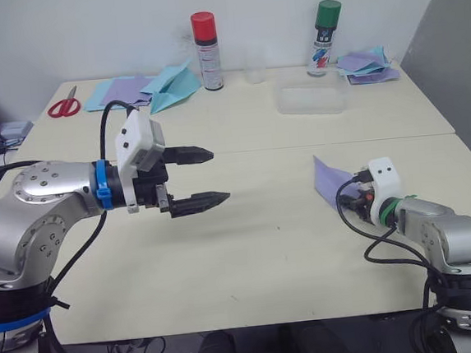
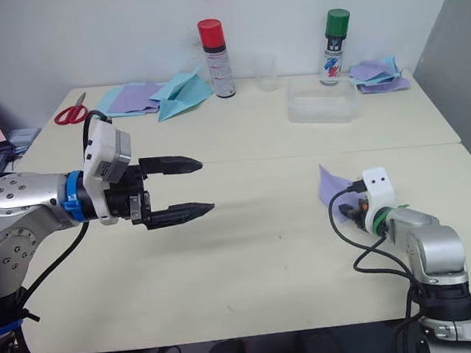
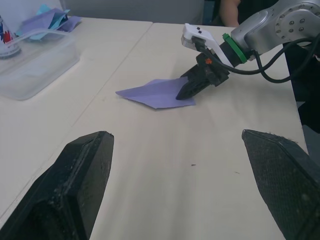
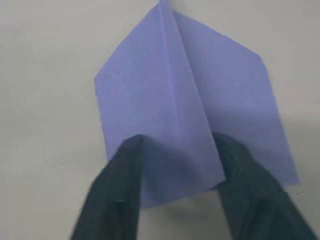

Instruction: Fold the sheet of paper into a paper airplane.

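Presently | sheet of paper [image 3: 157, 93] lying near desk's [image 1: 251, 258] right edge, already creased into a pointed shape | right gripper [image 3: 186, 91] opening at its rear end | left gripper [image 1: 195, 180] hovering spread, well apart | wings already folded out.

We lose the near end of the sheet of paper [image 4: 175, 110] under the right gripper [image 4: 180, 165], whose fingers run off frame.
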Robot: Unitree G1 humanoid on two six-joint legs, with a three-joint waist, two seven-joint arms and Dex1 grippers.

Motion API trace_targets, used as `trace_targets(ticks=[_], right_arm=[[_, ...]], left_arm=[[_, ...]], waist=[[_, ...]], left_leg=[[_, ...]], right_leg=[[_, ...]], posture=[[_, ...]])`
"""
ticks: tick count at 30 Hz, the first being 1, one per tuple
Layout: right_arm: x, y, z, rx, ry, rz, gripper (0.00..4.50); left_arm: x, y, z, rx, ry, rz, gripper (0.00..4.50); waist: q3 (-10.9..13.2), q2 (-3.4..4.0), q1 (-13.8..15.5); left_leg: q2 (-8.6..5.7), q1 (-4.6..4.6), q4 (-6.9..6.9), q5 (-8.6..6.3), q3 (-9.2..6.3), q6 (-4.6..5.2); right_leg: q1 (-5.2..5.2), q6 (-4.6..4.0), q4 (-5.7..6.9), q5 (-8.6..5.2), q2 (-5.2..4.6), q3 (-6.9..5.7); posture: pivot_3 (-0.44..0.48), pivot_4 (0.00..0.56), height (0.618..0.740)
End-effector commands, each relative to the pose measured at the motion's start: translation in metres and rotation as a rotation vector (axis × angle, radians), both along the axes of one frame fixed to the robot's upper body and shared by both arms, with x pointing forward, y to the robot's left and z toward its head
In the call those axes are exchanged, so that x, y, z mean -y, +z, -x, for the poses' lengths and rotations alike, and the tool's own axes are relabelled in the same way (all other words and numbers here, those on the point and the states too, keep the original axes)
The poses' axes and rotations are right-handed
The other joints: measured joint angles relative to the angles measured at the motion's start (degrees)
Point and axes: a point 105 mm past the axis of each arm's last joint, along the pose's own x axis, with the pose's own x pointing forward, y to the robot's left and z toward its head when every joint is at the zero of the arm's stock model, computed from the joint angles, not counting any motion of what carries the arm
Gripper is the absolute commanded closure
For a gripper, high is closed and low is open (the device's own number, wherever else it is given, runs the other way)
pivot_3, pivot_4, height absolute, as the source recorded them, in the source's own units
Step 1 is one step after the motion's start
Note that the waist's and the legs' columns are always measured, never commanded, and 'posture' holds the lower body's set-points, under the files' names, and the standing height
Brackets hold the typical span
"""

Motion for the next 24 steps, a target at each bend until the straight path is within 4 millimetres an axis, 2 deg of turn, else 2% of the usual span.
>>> trace_targets(ticks=[1,4,8,10,11,13,14,15,19,24], right_arm=[[-0.011,0.039,-0.001,0.137,0.062,-0.041,1.08],[-0.016,0.057,0.0,0.184,0.103,-0.043,0.02],[-0.013,0.078,0.0,0.231,0.166,0.032,0.02],[-0.012,0.088,0.005,0.253,0.262,0.091,0.02],[-0.013,0.092,0.013,0.252,0.36,0.113,0.02],[-0.017,0.099,0.044,0.231,0.699,0.175,0.02],[-0.01,0.1,0.057,0.21,0.836,0.229,0.02],[-0.001,0.101,0.061,0.183,0.895,0.268,0.02],[0.027,0.121,0.058,0.128,0.884,0.301,0.02],[0.037,0.127,0.056,0.14,0.84,0.299,0.02]], left_arm=[[-0.007,0.01,0.0,0.064,0.025,0.0,0.0],[-0.012,0.006,0.0,0.06,0.041,-0.01,0.0],[-0.027,-0.001,0.001,0.047,0.073,-0.053,0.0],[-0.039,-0.007,0.003,0.033,0.09,-0.092,0.0],[-0.051,-0.011,0.003,0.019,0.116,-0.117,0.0],[-0.079,-0.016,0.004,0.009,0.178,-0.167,0.0],[-0.092,-0.016,0.004,0.005,0.214,-0.171,0.0],[-0.102,-0.015,0.005,0.01,0.243,-0.174,0.0],[-0.132,-0.018,0.013,-0.025,0.33,-0.149,0.0],[-0.14,-0.016,0.009,0.019,0.423,-0.185,0.0]], waist=[[0.0,0.0,-0.02],[0.0,0.0,-0.03],[0.0,0.01,0.04],[0.04,0.06,0.05],[0.04,0.07,0.06],[0.14,0.22,0.1],[0.17,0.27,0.11],[0.18,0.29,0.14],[0.19,0.31,-0.15],[0.19,0.31,0.13]], left_leg=[[0.0,0.0,0.01,0.0,0.0,0.0],[0.03,0.02,0.01,0.0,-0.01,0.0],[0.03,-0.01,0.0,0.0,-0.03,0.0],[0.01,-0.03,0.0,0.0,0.01,0.0],[0.0,-0.04,0.0,0.0,0.05,0.0],[0.02,-0.06,-0.02,-0.01,0.03,0.01],[0.02,-0.05,-0.07,-0.01,0.03,0.01],[0.04,-0.05,-0.08,-0.01,0.03,0.02],[0.11,-0.01,-0.08,-0.02,0.05,0.03],[0.07,0.0,-0.06,-0.01,0.09,0.03]], right_leg=[[0.0,0.0,0.01,0.0,0.0,0.0],[0.0,0.0,0.03,0.0,0.0,-0.01],[-0.01,0.0,0.0,0.0,0.0,-0.02],[-0.02,0.0,-0.04,0.0,-0.01,0.0],[-0.05,0.0,-0.05,0.0,-0.02,0.02],[-0.07,0.0,-0.11,0.0,-0.02,-0.01],[-0.07,-0.01,-0.19,-0.01,-0.02,-0.04],[-0.07,-0.01,-0.24,-0.01,-0.02,-0.06],[-0.04,-0.03,-0.29,-0.01,-0.02,-0.05],[-0.03,-0.03,-0.24,0.0,-0.13,-0.05]], posture=[[0.0,0.15,0.74],[0.0,0.15,0.74],[0.0,0.15,0.74],[0.0,0.15,0.74],[0.0,0.15,0.74],[0.0,0.15,0.74],[0.0,0.15,0.74],[0.0,0.15,0.74],[0.0,0.15,0.74],[0.0,0.15,0.74]])
